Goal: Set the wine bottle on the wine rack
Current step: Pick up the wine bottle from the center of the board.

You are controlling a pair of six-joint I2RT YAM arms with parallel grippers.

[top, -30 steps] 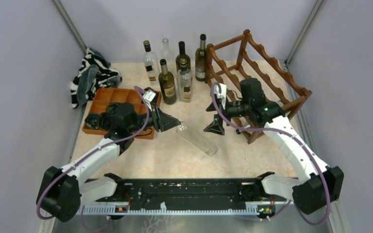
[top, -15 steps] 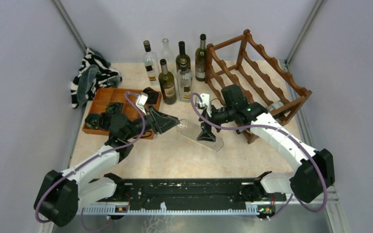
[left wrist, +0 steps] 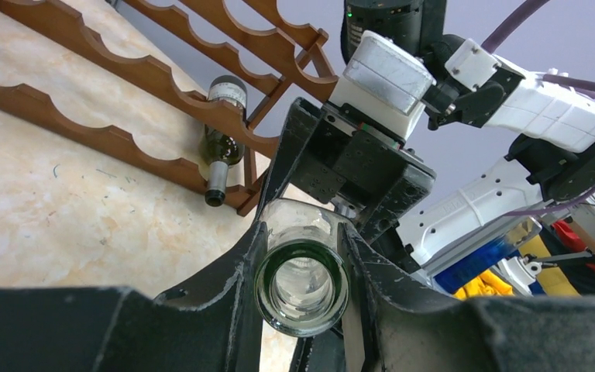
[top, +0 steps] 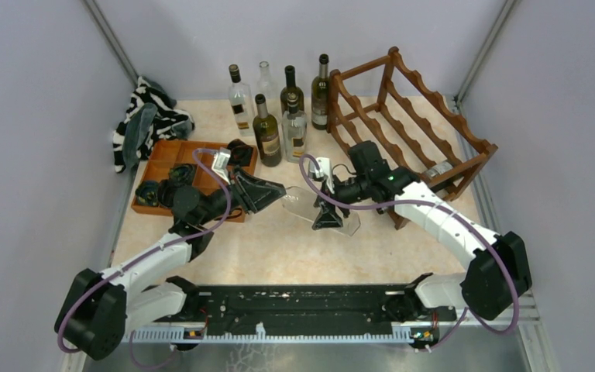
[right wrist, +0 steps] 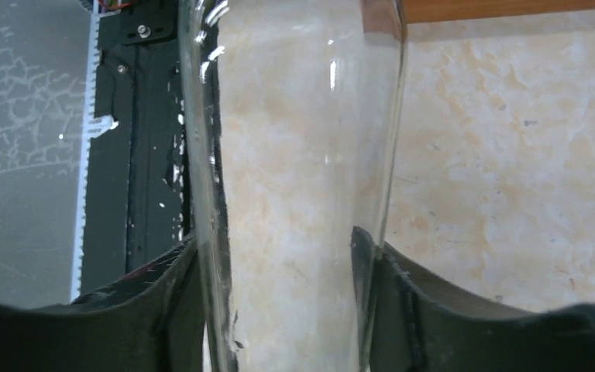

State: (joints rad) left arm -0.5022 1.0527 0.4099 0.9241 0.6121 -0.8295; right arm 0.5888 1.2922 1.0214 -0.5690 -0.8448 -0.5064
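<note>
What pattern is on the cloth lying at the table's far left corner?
Black-and-white stripes, zebra-like, cover the cloth; it shows best in the top view.

Beige marbled table (top: 279,248) boxed in by pale lilac walls.
The table's top is cream and tan, with small scuffs and scratches showing in the wrist views. A back wall (top: 201,31) rises behind the table, and a left wall (top: 31,155) and a right wall (top: 565,155) stand close along its sides, all plain, matte, grey-lilac panels. Two bare metal posts run up the corners behind the table, the left post (top: 112,40) and the right post (top: 484,48), both slanting outward in the overhead view. Along the table's near edge lies a black rail (top: 302,304), and in front of that a grey metal sheet (top: 279,358) with a crackled sheen. Light is soft and even; shadows on the table are faint.
</note>
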